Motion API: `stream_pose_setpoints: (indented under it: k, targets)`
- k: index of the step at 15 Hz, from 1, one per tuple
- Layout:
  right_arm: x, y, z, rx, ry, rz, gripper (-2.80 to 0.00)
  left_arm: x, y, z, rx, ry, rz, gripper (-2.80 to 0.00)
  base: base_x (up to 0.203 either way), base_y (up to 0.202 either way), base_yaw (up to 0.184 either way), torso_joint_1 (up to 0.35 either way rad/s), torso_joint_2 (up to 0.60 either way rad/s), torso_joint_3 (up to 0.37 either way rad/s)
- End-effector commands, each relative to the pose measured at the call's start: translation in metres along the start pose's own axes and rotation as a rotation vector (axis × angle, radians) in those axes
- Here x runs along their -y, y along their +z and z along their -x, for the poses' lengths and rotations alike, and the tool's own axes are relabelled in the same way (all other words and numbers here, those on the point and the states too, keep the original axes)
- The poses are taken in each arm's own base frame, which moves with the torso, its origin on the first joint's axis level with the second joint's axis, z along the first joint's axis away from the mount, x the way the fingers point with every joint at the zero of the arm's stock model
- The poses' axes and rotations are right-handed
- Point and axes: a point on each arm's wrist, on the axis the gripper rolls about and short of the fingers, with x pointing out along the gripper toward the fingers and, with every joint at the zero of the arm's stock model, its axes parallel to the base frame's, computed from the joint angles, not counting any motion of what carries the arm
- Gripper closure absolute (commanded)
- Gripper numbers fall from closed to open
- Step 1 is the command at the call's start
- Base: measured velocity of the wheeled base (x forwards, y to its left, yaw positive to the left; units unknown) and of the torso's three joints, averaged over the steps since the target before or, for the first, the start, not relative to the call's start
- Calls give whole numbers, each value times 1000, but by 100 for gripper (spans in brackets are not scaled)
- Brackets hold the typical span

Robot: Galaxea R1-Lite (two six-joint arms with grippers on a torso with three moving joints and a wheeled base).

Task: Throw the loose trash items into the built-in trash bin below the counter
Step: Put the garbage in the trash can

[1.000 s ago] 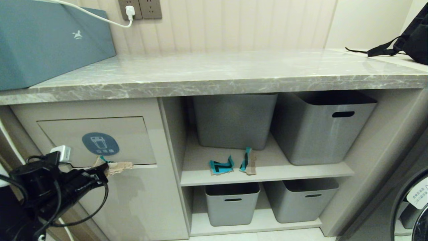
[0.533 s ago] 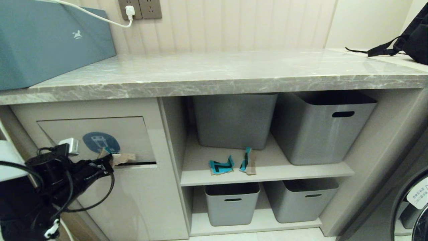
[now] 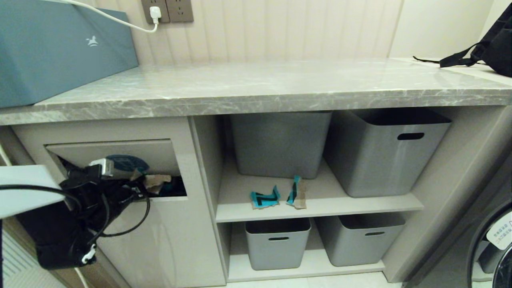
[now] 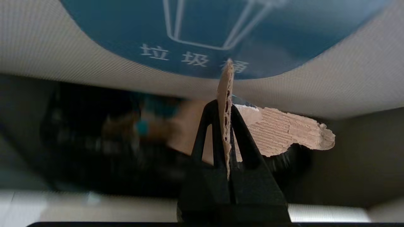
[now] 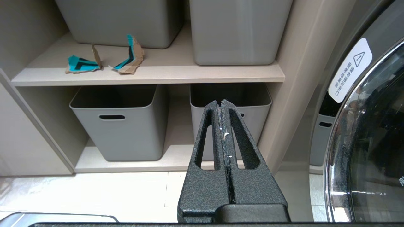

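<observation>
The built-in trash bin's flap point(image 3: 80, 151) with its blue sticker point(image 3: 124, 162) is tilted inward under the counter point(image 3: 256, 88), leaving a dark gap below it. My left gripper point(image 3: 138, 188) reaches into that gap, shut on a torn brown cardboard scrap point(image 3: 154, 182). In the left wrist view the scrap point(image 4: 284, 135) stands edge-on between the black fingers point(image 4: 246, 138), just under the sticker point(image 4: 221, 25). Two teal-and-black scraps point(image 3: 265, 199) point(image 3: 297, 193) lie on the middle shelf. My right gripper point(image 5: 221, 102) is shut and empty, low before the shelves, facing those scraps point(image 5: 80, 63) point(image 5: 131, 56).
Grey tubs point(image 3: 280, 144) point(image 3: 384, 152) stand on the middle shelf behind the scraps, two more point(image 3: 278, 244) point(image 3: 360, 240) below. A blue-grey box point(image 3: 60, 48) sits on the counter at left, a black bag point(image 3: 496, 44) at right. A washing machine door point(image 5: 372, 142) is at far right.
My left gripper has moved forward with the brown scrap, pushing the flap from nearly flush to tilted inward, so a dark gap has opened. The right arm is still.
</observation>
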Motion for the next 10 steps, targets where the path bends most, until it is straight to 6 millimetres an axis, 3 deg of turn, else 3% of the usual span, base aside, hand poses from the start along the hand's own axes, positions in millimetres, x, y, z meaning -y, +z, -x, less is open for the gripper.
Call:
stream_pose_setpoints:
  k: [1,4,5,10]
  targets:
    - [0,0,0,-1,1,0,0,2,-1,-15,38,-2,-4,0,0,0,0,0,0,0]
    - [0,0,0,-1,1,0,0,14,-2,-23,58,1,6,0,0,0,0,0,0,0]
    - [0,0,0,-1,1,0,0,14,-4,-24,54,5,10,-280,0,0,0,0,0,0]
    - [0,0,0,0,1,0,0,13,-8,-24,43,9,31,-280,0,0,0,0,0,0]
